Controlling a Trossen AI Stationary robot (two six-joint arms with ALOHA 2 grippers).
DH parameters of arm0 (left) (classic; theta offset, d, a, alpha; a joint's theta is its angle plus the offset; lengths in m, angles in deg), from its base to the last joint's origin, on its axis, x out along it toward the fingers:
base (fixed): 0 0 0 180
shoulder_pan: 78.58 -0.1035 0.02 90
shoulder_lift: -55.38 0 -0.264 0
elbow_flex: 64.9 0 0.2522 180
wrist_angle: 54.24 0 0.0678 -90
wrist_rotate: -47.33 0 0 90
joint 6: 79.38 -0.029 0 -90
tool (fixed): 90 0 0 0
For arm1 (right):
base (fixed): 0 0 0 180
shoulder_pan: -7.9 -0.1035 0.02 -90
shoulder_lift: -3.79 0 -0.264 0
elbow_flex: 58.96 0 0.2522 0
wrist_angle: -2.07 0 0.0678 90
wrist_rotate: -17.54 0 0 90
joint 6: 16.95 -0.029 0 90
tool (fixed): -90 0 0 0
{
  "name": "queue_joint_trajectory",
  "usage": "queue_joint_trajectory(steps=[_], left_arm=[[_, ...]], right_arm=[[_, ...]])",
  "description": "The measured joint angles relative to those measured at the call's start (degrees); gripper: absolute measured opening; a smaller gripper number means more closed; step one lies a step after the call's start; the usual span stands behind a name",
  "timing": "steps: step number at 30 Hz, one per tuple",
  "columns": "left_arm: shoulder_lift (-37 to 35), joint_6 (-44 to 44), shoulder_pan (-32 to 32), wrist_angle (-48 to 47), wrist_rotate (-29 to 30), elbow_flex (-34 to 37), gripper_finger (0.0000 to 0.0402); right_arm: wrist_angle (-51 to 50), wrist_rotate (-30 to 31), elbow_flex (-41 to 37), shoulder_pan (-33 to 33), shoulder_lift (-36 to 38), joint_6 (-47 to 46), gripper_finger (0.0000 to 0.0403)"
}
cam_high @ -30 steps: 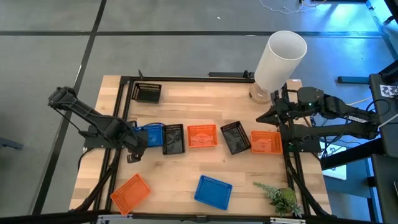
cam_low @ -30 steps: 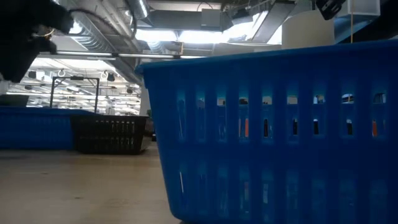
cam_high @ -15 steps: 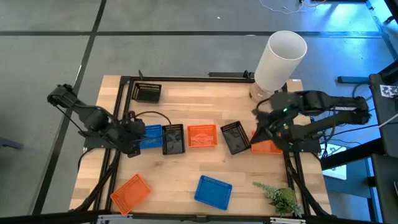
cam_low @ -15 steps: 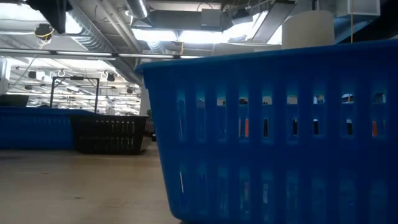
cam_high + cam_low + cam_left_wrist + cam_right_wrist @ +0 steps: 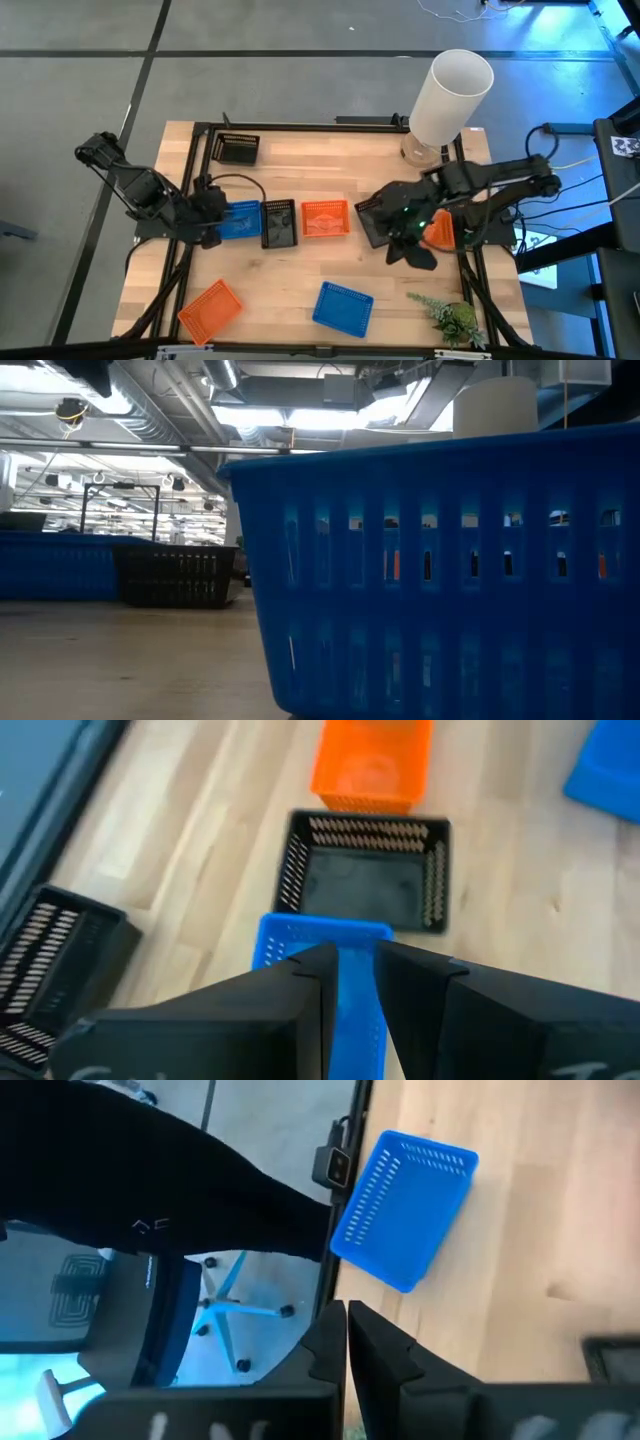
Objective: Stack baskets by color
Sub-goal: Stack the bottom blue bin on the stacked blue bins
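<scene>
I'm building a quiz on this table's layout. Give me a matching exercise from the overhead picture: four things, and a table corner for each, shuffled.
Things:
1. white cylinder
2. plant
3. black basket outside the middle row
4. orange basket outside the middle row

Corners of the table, as the high view shows it:
A. bottom left
B. top right
C. top left
D. bottom right

Pairs: 1-B, 2-D, 3-C, 4-A
</scene>
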Motion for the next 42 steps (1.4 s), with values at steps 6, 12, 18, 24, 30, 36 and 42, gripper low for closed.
queue_joint_trajectory(steps=[6,12,18,24,30,36,42], left_arm=[[0.0,1.3,0.0,0.0,0.6,0.0,0.0061],[0.0,0.6,0.0,-0.2,1.4,0.0,0.0061],[0.0,-4.5,0.0,-0.2,1.5,0.0,0.0061],[0.0,-8.3,0.0,-0.2,1.4,0.0,0.0061],[0.0,-9.7,0.0,-0.2,1.1,0.0,0.0061],[0.0,-9.7,0.0,-0.2,1.0,0.0,0.0061],[0.0,-9.7,0.0,-0.2,1.0,0.0,0.0061]], right_arm=[[6.3,-0.1,0.0,-1.1,-4.5,-0.3,0.0016],[10.7,-1.9,0.0,-1.4,-8.7,-6.5,0.0008],[11.5,0.7,0.0,-2.5,-11.3,-14.8,0.0009],[11.8,1.9,0.0,-2.1,-16.5,-26.5,0.0029],[14.6,-0.5,-0.1,-0.6,-22.4,-27.8,0.0079],[17.1,-0.7,-0.1,-0.6,-27.1,-24.1,0.0106],[16.8,3.3,-0.1,-1.3,-30.9,-22.5,0.0107]])
